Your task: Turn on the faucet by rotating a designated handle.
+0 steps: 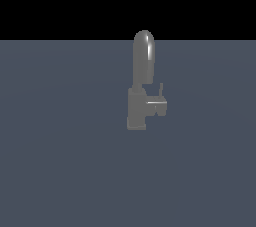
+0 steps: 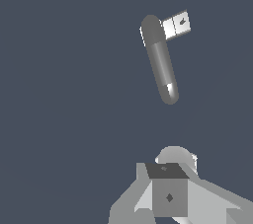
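The matte grey faucet (image 1: 141, 91) stands upright on the flat floor, with a blocky base and a tall round-topped spout. The handle (image 1: 159, 102) is a short stub jutting from the base toward the exterior view's right, and a thin pin rises from it. The wrist view looks down on the faucet (image 2: 160, 60), and the handle (image 2: 177, 24) shows as a pale block beside the spout's foot. My gripper (image 2: 168, 178) is well short of the faucet and touches nothing. Its fingers read as one block with no gap. The exterior view does not show the gripper.
A plain dark blue-grey floor (image 1: 60, 161) spreads around the faucet in every direction. Nothing else stands on it. The upper part of the exterior view is black.
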Motion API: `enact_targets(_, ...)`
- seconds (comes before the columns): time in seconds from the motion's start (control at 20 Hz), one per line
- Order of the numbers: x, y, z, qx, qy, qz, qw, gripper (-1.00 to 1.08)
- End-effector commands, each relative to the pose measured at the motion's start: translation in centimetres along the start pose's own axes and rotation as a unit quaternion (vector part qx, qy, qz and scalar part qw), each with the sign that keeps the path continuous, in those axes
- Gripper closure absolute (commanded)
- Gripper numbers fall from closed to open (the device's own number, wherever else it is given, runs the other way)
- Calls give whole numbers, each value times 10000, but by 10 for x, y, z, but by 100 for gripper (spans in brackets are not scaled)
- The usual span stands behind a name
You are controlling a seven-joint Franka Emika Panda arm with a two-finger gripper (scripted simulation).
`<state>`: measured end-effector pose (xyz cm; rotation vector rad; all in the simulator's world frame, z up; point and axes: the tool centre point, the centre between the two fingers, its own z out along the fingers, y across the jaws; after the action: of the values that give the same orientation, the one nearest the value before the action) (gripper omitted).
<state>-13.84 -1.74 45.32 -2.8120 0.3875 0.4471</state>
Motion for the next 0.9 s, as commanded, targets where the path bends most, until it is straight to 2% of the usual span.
enact_targets(0.0, 16, 2, 1, 181, -182, 180, 9995, 108)
enact_targets(0.25, 46, 6, 6, 548, -552, 539, 9955, 108)
enact_targets(0.45, 71, 12, 12, 847, -853, 829, 9893, 108)
enact_targets(0.85, 119, 25, 30, 1466, -1474, 1421, 9678, 108)
